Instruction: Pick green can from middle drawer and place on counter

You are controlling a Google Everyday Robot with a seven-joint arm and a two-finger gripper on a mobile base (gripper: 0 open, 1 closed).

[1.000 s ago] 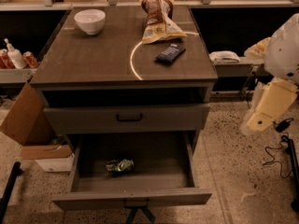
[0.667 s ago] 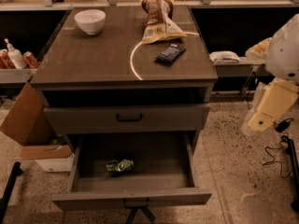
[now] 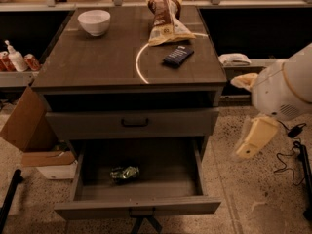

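The green can (image 3: 124, 172) lies on its side on the floor of the open middle drawer (image 3: 136, 207), left of centre. The counter (image 3: 97, 57) above it has a pale curved arc. My arm comes in from the right. Its pale gripper end (image 3: 254, 137) hangs beside the cabinet's right side, at about the height of the closed drawer front, well right of and above the can. It holds nothing that I can see.
On the counter are a white bowl (image 3: 94, 22), a chip bag (image 3: 167, 21) and a dark packet (image 3: 178, 56). The closed drawer (image 3: 135, 123) has a black handle. A cardboard box (image 3: 24, 126) stands at left, with red cans (image 3: 31, 61) on the left shelf. Cables (image 3: 287, 155) lie on the floor at right.
My arm's pale end has moved left and down, closer to the cabinet's right side. The can and the drawer have not moved.
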